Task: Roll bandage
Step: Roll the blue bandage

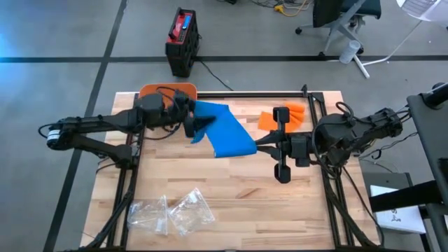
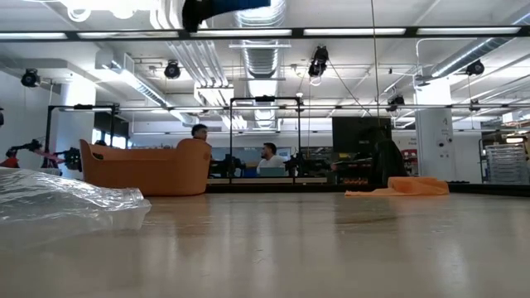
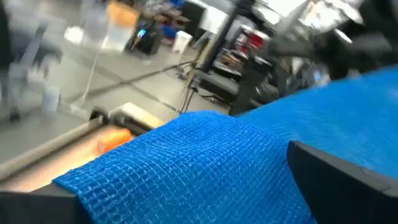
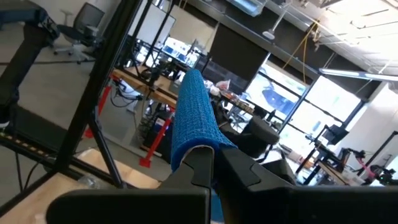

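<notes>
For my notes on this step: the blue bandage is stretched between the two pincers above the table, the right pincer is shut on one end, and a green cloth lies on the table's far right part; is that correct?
Nearly. The cloth on the table's far right part is orange, not green, as the high view shows. The rest stands: the blue bandage spans between the left pincer and the right pincer, which is shut on one end.

- A light wooden table [image 1: 231, 189] is seen.
- Clear plastic bags [image 1: 171, 211] lie near-left.
- Orange cloth [image 1: 280, 117] and an orange basket [image 1: 168, 91] lie far.

Left end effector [image 1: 198, 126] spread wide, right end effector [image 1: 257, 145] clamped shut, both arms raised mid-table.
</notes>
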Controlling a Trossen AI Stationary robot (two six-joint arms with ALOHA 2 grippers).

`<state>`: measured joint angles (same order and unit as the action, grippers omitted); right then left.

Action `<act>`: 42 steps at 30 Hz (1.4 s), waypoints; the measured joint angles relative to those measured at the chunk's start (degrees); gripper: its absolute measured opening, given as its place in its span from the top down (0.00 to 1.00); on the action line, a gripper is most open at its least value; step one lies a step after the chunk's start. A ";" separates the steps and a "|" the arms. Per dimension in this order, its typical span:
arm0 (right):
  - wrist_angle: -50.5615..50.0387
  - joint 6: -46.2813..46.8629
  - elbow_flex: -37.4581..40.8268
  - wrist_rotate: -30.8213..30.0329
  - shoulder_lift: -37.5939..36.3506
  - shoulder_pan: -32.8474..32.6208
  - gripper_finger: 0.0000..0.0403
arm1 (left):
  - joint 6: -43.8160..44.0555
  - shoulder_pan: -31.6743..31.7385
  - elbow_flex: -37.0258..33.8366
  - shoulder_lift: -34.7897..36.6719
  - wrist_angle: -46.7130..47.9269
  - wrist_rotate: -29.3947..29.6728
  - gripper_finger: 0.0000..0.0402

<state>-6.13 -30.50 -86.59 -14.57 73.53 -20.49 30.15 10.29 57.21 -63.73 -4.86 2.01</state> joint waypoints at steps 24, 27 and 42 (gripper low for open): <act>-7.35 3.95 -0.02 0.00 -0.04 -0.24 0.99 | 18.96 20.87 -5.27 -4.85 -25.21 -12.72 0.03; -7.56 5.03 -0.02 0.04 -0.06 -0.24 0.99 | 27.30 20.20 -5.27 -6.93 -28.59 -13.68 0.03; -11.99 9.52 -0.02 0.00 -0.38 -0.63 0.99 | 27.19 23.34 -2.58 -0.46 -26.44 -32.90 0.12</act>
<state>-18.11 -20.98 -86.61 -14.56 73.15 -21.12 57.33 33.63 54.63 -64.19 -31.30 -30.90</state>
